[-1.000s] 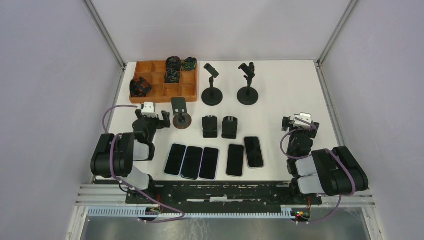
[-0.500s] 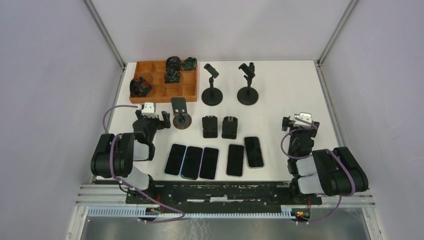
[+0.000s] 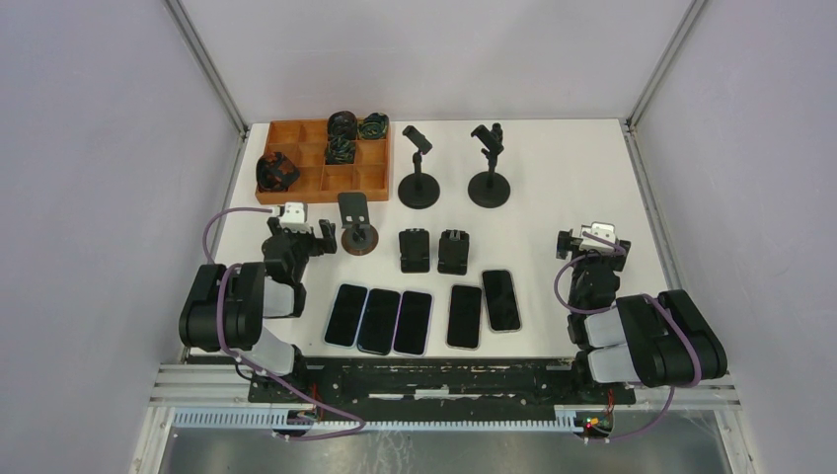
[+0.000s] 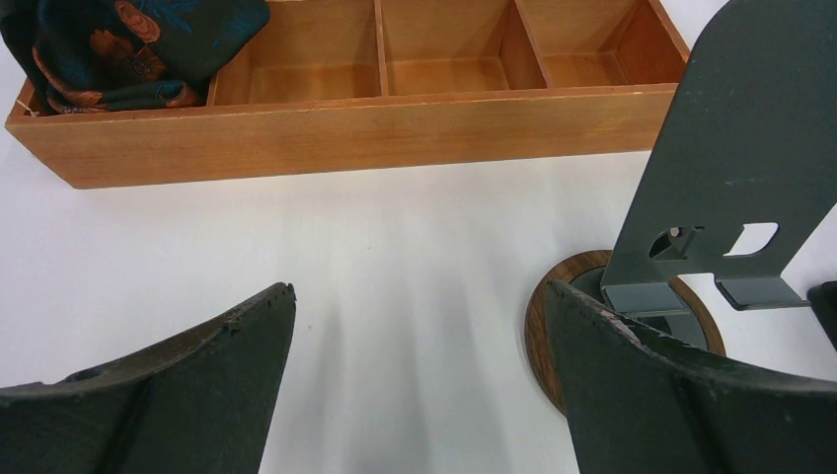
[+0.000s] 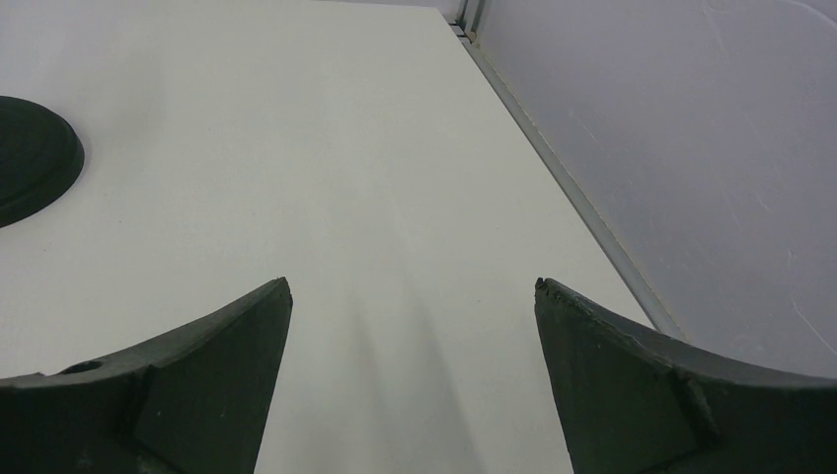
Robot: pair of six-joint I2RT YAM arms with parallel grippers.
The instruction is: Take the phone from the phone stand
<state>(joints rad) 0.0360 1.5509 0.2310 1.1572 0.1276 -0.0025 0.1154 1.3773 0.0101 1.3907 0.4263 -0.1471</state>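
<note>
Lying flat in a row near the front table [image 3: 572, 188] edge, five phones [image 3: 414, 322] are seen | left gripper [image 4: 419, 288] is held spread wide, gripping nothing, beside wood-based phone stand [image 4: 735, 148] | right gripper [image 5: 414, 281] is likewise spread, unloaded

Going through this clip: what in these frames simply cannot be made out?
- Top external: low black stand and its twin are too small, black on black, to show any cradle detail.
- Left wrist: plate stand is cut off by the top and right edges. Its wooden base is partly behind the left gripper.
- Left wrist: dark bundle in the tray is cut off by the top edge.
- Right wrist: black round base is cut off by the left edge, so whatever it carries is out of frame.
</note>
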